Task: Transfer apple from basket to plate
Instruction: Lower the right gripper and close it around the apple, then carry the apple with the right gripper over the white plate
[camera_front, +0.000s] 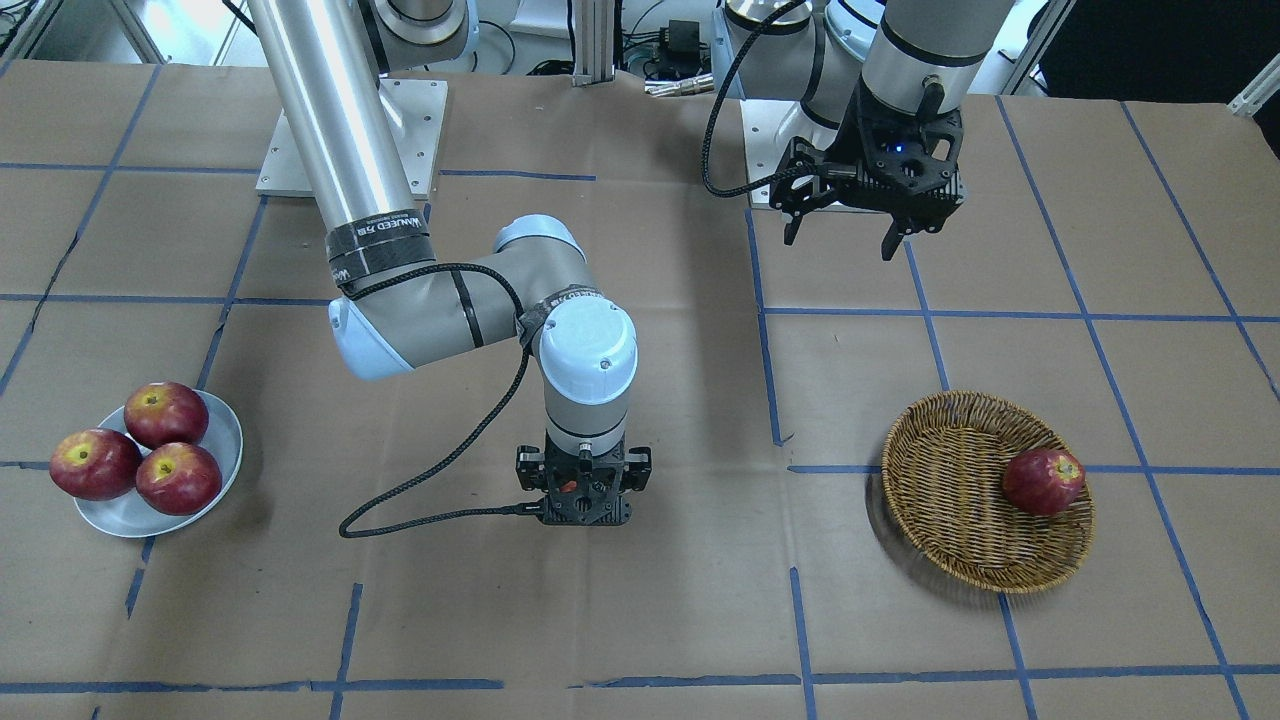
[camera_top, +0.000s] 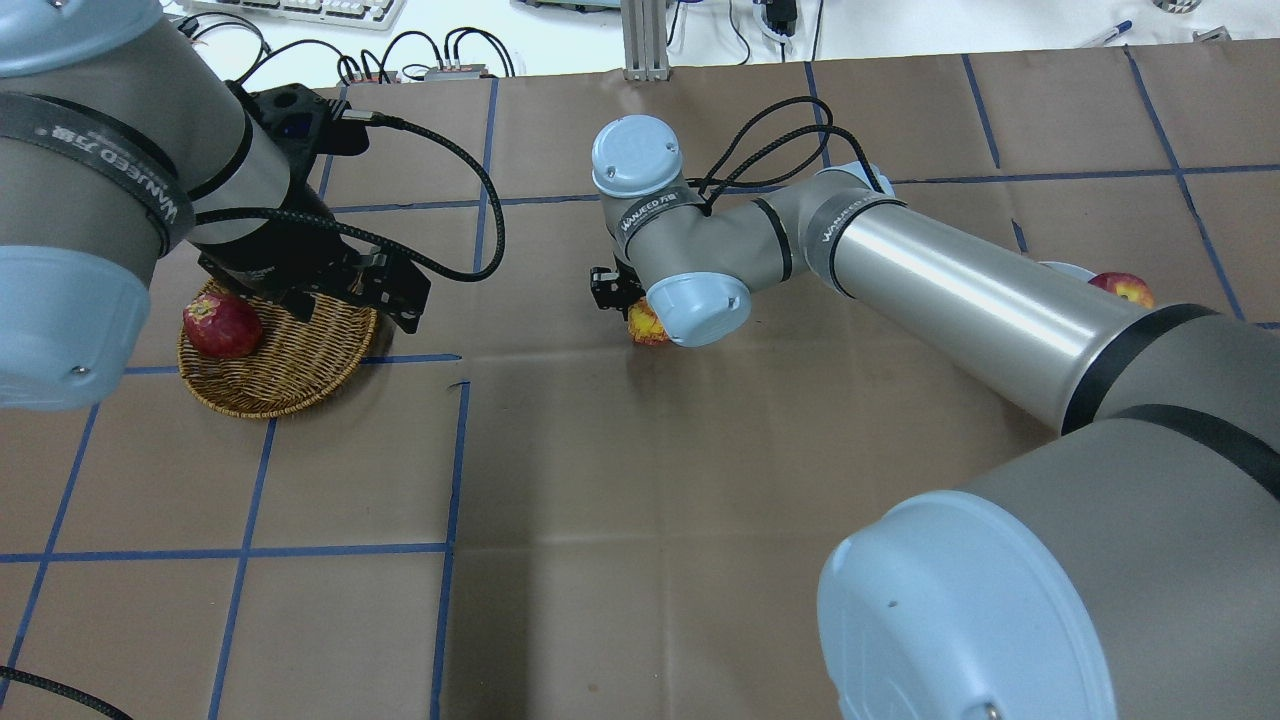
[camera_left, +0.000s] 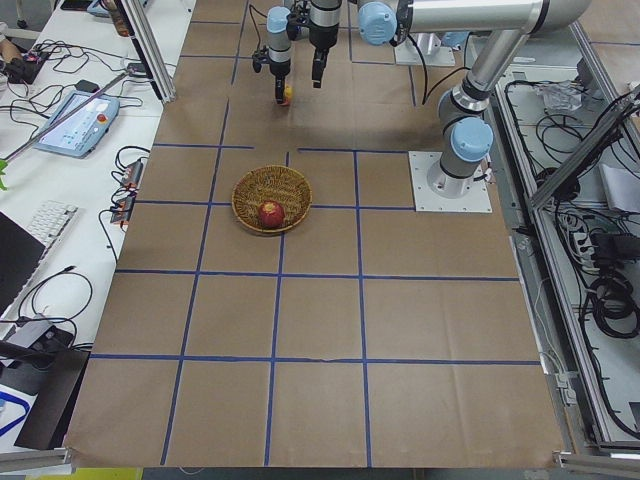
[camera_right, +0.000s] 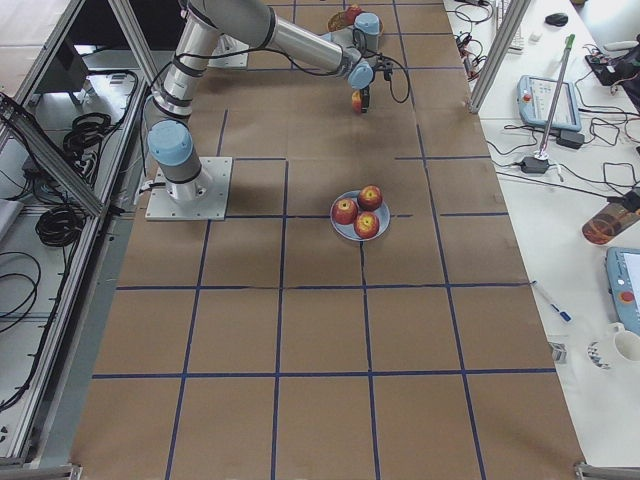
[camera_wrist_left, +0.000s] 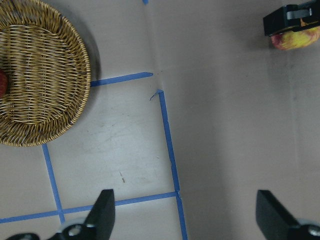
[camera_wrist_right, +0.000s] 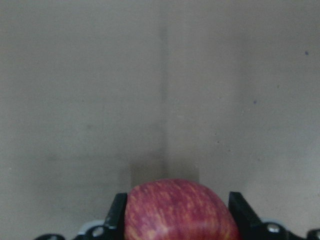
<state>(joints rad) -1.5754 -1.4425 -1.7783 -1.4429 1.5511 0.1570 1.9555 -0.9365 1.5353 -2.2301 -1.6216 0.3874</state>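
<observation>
My right gripper (camera_front: 585, 510) points straight down at the middle of the table. It is closing on the apple (camera_wrist_right: 177, 212), pinkish-red with yellow streaks, which also shows in the overhead view (camera_top: 647, 325). The apple is at or just above the brown paper; I cannot tell which. The wicker basket (camera_front: 940, 450) lies on my left side with one darker red apple (camera_front: 1043, 481) in it. My left gripper (camera_front: 845, 235) is open and empty, raised beside the basket. The pale plate (camera_front: 225, 440) lies on my right side and carries three red apples (camera_front: 165, 413).
Brown paper with blue tape lines covers the table. My right arm's elbow and forearm (camera_front: 450, 300) stretch over the table between its base and the middle. A black cable (camera_front: 430, 480) hangs from the right wrist. Both arm base plates sit at the robot's edge.
</observation>
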